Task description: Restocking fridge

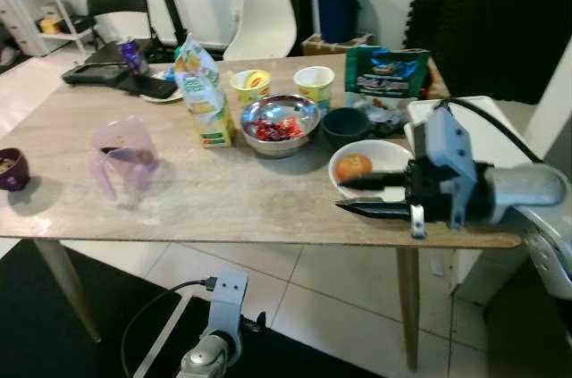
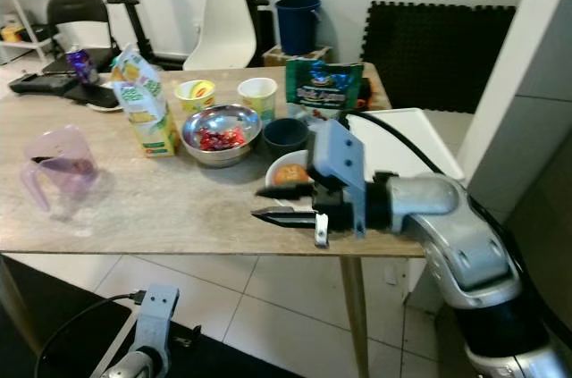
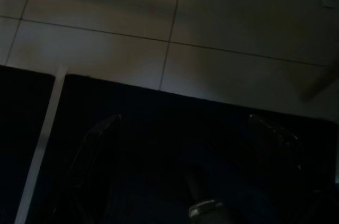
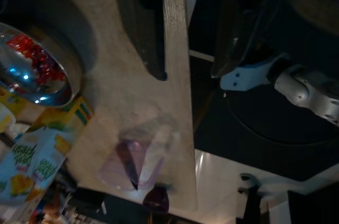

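1. Two pincers are present: the right pincer reaches over the near right edge of the surface, its black fingers parted a moderate way and holding nothing; the left pincer hangs idle below the surface's edge over the floor, and its fingers cannot be made out.
2. Step in hand, as judged: the approach to a first item for the fridge, with nothing yet lifted.
3. Nearest item: a white bowl holding an orange fruit, just beside the upper finger.
4. The next move would call for lining the fingers on the bowl's rim or on the fruit, then closing.
5. Other goods stand farther back: a steel bowl of red pieces, a dark blue bowl, a juice carton, two paper cups, and a green snack bag.
6. A purple pitcher stands well apart, to the left.
7. Obstacles: the dark bowl crowds the white bowl's far side; a white cabinet touches the surface at right.
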